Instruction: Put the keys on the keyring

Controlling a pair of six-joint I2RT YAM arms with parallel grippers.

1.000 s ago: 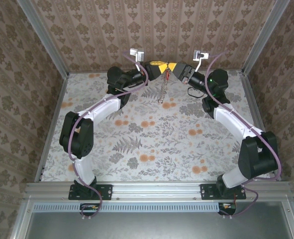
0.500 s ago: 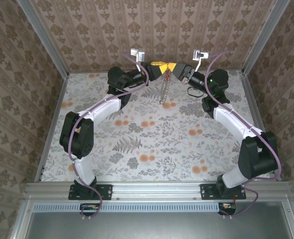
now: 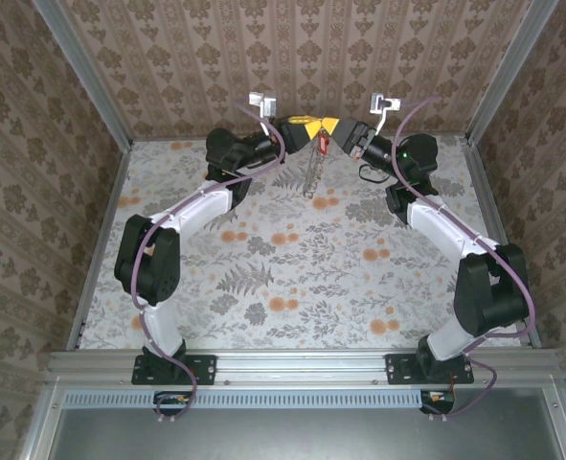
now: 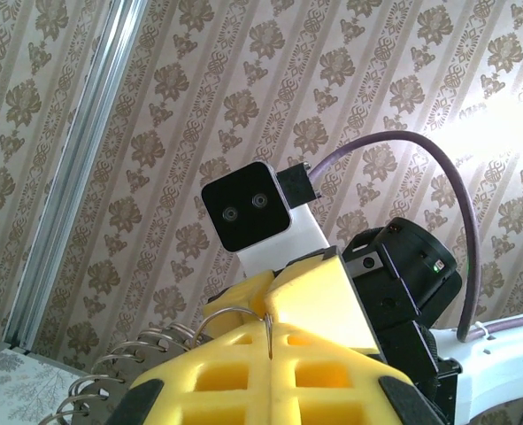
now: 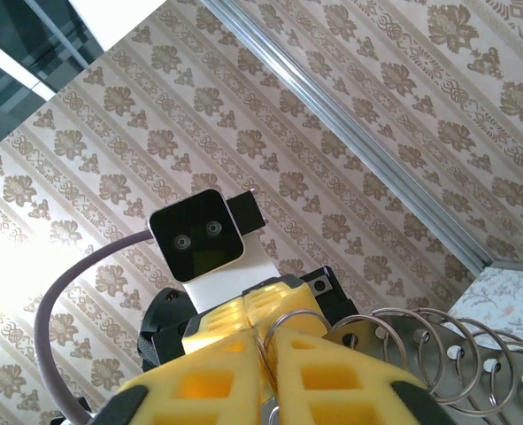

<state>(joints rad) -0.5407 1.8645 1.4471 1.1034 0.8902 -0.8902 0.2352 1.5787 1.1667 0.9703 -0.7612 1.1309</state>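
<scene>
Your left gripper (image 4: 268, 329) is pinching fully shut on the thin grey-brown metal hoop (image 3: 310, 171), and your right gripper (image 5: 263, 341) is clamping shut on its wire too. The hoop is hanging long-axis downward between them over the floral table's (image 3: 292, 259) far edge. Small metal bits are fringing it, and a tiny red-headed key (image 3: 322, 145) is sitting near its top.

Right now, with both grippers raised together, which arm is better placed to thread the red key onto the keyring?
Probably the right. The red key hangs below the tips of both grippers, while the left gripper is shut on the keyring, so it can steady it.
</scene>
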